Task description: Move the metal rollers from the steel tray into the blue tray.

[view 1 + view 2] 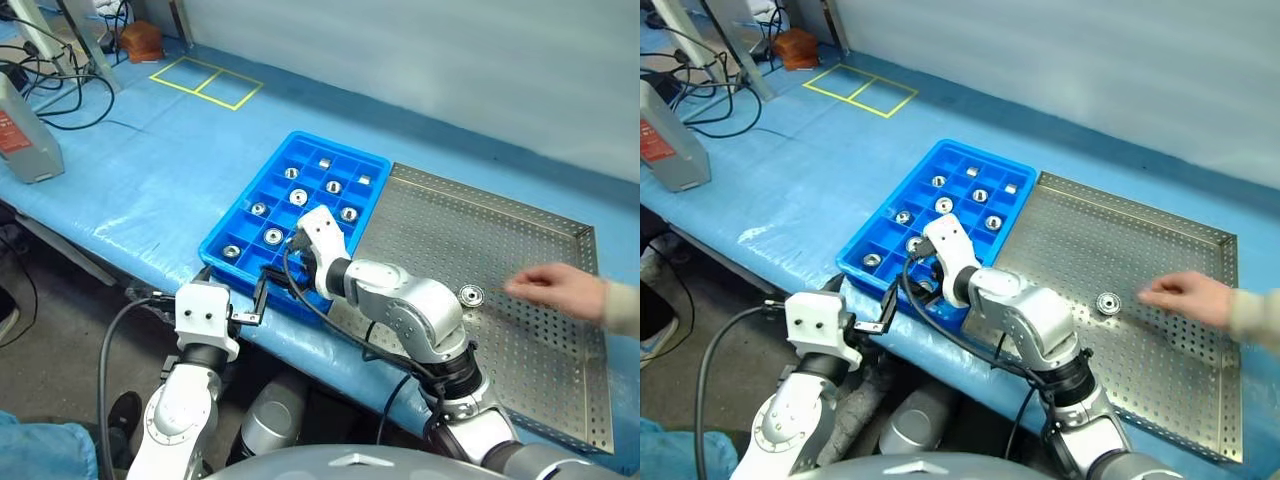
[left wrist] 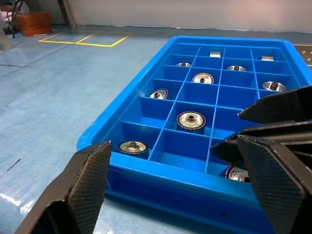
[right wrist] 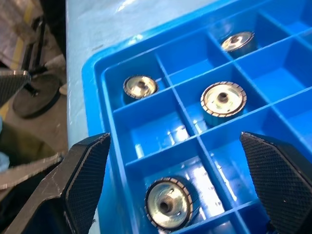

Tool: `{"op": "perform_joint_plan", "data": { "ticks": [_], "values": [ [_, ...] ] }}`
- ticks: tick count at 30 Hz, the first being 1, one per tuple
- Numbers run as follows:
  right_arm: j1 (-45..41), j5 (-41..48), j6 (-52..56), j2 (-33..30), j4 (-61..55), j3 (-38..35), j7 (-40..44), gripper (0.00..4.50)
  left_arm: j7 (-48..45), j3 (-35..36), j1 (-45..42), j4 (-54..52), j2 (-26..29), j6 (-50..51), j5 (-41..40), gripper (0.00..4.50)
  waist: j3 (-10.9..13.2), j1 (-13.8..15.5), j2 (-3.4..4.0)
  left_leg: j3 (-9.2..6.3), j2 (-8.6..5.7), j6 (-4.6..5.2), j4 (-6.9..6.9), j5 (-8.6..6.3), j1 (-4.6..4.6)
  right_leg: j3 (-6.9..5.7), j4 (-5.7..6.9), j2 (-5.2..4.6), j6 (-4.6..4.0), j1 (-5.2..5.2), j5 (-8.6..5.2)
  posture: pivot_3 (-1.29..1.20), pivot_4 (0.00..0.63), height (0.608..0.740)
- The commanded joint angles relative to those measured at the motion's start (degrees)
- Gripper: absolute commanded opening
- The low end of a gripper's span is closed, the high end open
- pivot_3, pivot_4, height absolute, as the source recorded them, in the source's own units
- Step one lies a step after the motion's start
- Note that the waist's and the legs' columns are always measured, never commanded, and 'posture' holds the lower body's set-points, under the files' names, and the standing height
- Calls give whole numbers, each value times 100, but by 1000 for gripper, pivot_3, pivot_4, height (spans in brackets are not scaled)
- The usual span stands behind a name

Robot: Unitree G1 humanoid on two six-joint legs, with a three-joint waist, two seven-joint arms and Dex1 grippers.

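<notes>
The blue tray point(image 2: 114, 114) lies on the bench with several metal rollers in its square compartments, such as one point(image 1: 298, 197) and another point(image 3: 223, 100). My right gripper point(image 3: 174, 141) hovers open over the tray's near corner, and a roller point(image 3: 168, 204) sits in the compartment right under it. My left gripper point(image 2: 173, 146) is open and empty just in front of the tray's near wall. To the right lies the steel tray point(image 1: 520, 360), with one roller point(image 1: 471, 295) on its perforated floor.
A person's hand point(image 1: 555, 288) reaches in over the steel tray from the right, near the lone roller. A grey box point(image 1: 25, 140), cables and a yellow taped rectangle point(image 1: 205, 82) lie at the far left of the blue-covered bench.
</notes>
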Motion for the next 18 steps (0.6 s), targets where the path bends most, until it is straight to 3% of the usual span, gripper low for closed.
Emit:
{"op": "perform_joint_plan", "data": {
  "ticks": [1, 11, 18],
  "values": [
    [-131, -29, -310, 130, -198, -323, -125, 4482, -8, 48, -82, -65, 10, -41, -32, 4500, 0, -17, 0, 0, 0, 0, 0, 0, 1, 0, 0, 0, 0, 0, 0, 454, 150, 740],
    [-247, -820, -1283, 100, 46, -1295, -1135, 4482, -237, 187, -624, 57, 131, 99, -152, 4500, -1, -277, 3, 0, -2, -4, 3, 2, 0, 0, 0, -1, 0, 5, 1, 357, 150, 740],
    [159, -1168, -1341, 122, -127, -1861, -1750, 4482, -535, 26, -1122, 306, 275, 329, -330, 4500, -7, -835, 15, -3, -5, -7, 4, 5, -2, 3, 1, -1, -3, 11, 3, 251, 150, 740]
  ]
}}
